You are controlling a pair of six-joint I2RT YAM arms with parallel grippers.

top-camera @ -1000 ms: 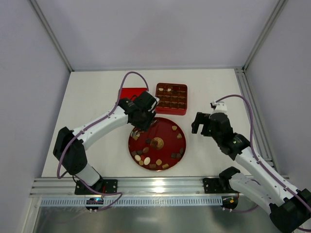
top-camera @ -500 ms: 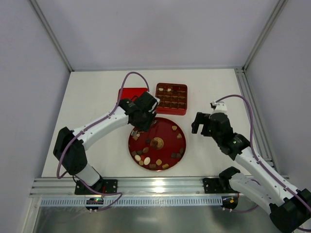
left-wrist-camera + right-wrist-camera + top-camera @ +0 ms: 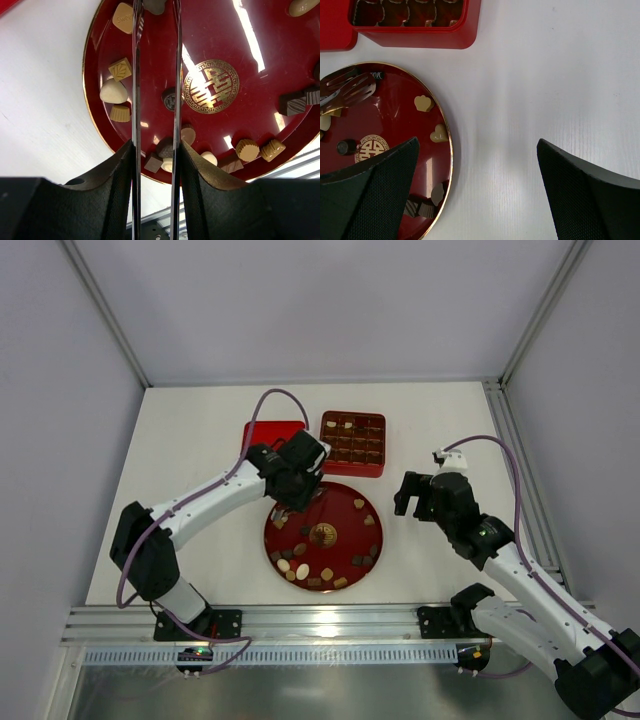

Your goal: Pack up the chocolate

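Several chocolate pieces, dark, tan and cream, lie scattered on the round red plate (image 3: 345, 530), mostly along its lower left rim (image 3: 295, 568). My left gripper (image 3: 295, 485) hovers over the plate's upper left edge. It is shut on metal tongs (image 3: 135, 75), whose two blades reach forward over the plate (image 3: 150, 100). A dark piece (image 3: 154, 5) sits at the tong tips; I cannot tell if it is pinched. A tan square (image 3: 120, 69) and a cream piece (image 3: 113, 92) lie left of the blades. My right gripper (image 3: 408, 495) is open and empty over bare table right of the plate (image 3: 395, 125).
The square red box with grid compartments (image 3: 353, 443) stands behind the plate, with a few pieces in its back row. Its flat red lid (image 3: 272, 432) lies to its left. The right wrist view shows the box wall (image 3: 410, 37), the tongs (image 3: 350, 90) and two heart-shaped pieces (image 3: 423, 103).
Almost nothing: my left gripper with the tongs has shifted very slightly over the plate's upper left. The right arm has not moved.
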